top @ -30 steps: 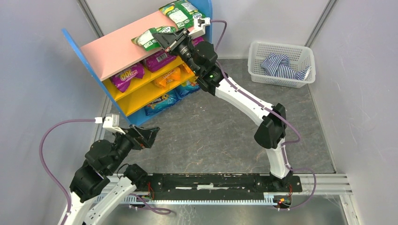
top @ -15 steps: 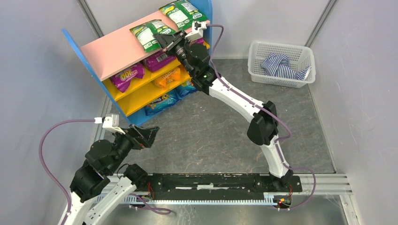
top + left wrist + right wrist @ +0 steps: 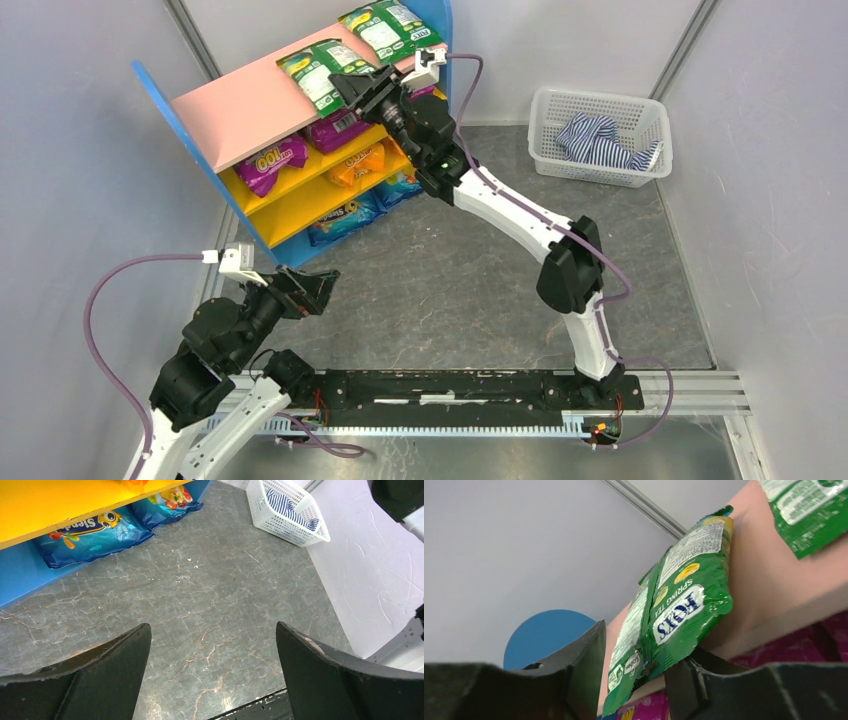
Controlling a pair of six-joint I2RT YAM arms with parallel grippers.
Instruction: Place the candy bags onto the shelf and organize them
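Observation:
The shelf stands at the back left, with a pink top board and yellow inner shelves. Two green candy bags lie on top: one overhangs the front edge, the other is further right. My right gripper is open, its fingers apart on either side of the near green bag's lower end. Purple bags, orange bags and blue bags fill the inner shelves. My left gripper hangs open and empty over the floor near its base.
A white mesh basket holding a striped cloth sits at the back right. Grey walls close in on both sides. The arms' mounting rail runs along the near edge.
My right gripper carried the green bag down onto the pink top, laid it flat, and its jaws have just parted. The left arm stayed still.

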